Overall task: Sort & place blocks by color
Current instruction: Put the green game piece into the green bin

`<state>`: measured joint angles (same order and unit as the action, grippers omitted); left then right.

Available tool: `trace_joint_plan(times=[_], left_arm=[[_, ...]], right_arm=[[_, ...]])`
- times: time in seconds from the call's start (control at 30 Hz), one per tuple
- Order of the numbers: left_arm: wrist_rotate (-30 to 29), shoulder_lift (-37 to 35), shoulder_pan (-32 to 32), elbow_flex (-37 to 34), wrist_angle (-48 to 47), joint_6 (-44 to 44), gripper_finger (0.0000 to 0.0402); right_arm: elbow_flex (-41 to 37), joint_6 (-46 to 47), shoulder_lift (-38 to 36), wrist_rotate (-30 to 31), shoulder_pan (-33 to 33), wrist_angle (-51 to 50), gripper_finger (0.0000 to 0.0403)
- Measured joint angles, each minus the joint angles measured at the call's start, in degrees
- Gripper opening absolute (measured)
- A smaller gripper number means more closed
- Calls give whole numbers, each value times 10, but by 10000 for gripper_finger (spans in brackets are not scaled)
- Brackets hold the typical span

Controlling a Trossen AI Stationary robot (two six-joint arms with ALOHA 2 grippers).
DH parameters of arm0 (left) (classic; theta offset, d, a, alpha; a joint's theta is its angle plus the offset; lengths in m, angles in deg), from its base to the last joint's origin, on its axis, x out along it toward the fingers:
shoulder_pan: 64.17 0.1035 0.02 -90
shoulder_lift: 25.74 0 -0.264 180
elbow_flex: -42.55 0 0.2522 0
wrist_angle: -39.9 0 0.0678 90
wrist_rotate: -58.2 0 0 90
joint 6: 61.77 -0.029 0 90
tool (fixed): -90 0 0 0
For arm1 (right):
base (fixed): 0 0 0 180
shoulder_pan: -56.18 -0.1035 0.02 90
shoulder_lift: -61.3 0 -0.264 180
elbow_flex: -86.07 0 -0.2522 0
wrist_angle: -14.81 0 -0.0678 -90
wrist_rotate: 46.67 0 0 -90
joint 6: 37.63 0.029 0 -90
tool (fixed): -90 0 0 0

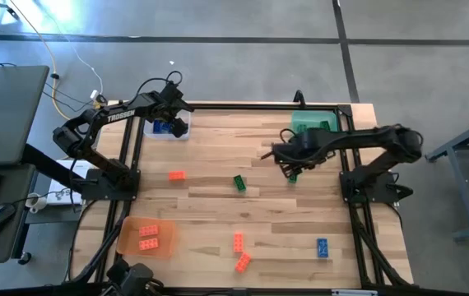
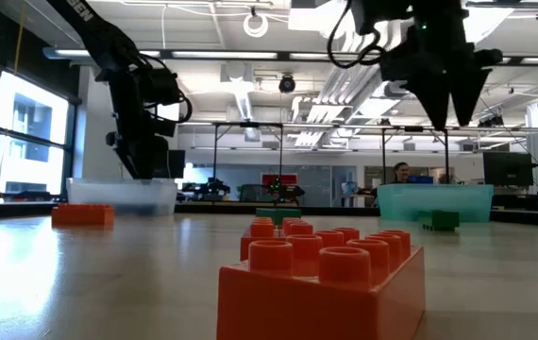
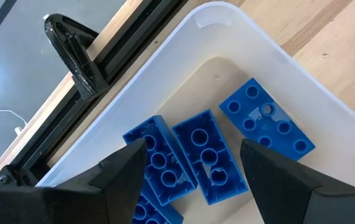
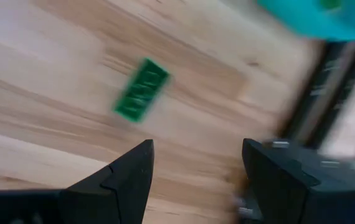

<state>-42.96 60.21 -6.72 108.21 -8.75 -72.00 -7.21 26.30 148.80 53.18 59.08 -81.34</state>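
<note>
Because the blocks are small, rigid moulded-plastic bricks, they should handle as light, stiff and fairly slick; judged from their shape, the flat long sides offer the best purchase, while the studded top would give the pads an uneven seat.

Left claw (image 3: pixel 193 180): released, jaws spread and empty, hanging over the clear tray (image 3: pixel 165 68) at the tabletop's (image 1: pixel 218 140) 11 o'clock corner. Several blue blocks (image 3: pixel 205 155) lie loose in that tray, some touching side to side, one apart and turned at an angle.

Right claw (image 4: pixel 196 180): jaws spread, nothing between them, above the wood near 1 o'clock, just beside the green tray (image 1: pixel 313 123). A green block (image 4: pixel 140 90) lies flat on the wood ahead of it, lying at a slant to the jaw line.

Remaining loose blocks, high view:
- green block near centre (image 1: pixel 239 182);
- orange block at about 9 o'clock (image 1: pixel 177 175);
- two orange blocks near 6 o'clock (image 1: pixel 239 252);
- blue block at about 5 o'clock (image 1: pixel 322 247).

The orange tray (image 1: pixel 127 240) at 7 o'clock holds orange blocks.

Handling note: align the jaws across the short width, centred on the length. An off-centre pinch would likely let a slick brick pivot or squirt out. Little force should be needed.
</note>
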Motion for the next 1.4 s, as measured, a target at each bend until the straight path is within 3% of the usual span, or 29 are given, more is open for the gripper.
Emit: trace_joint_plan(times=[0.27,0.67,0.93,1.4], left_arm=[[0,0,-1,0,0,0,246],[0,0,-1,0,-1,0,246],[0,0,-1,0,-2,0,246],[0,0,-1,0,-4,-9,246]], right_arm=[[-112,121,-85,-10,0,182,232],[-196,189,-73,-29,0,257,259],[-253,226,-71,-9,1,351,259],[-345,244,-54,-28,16,484,259]])
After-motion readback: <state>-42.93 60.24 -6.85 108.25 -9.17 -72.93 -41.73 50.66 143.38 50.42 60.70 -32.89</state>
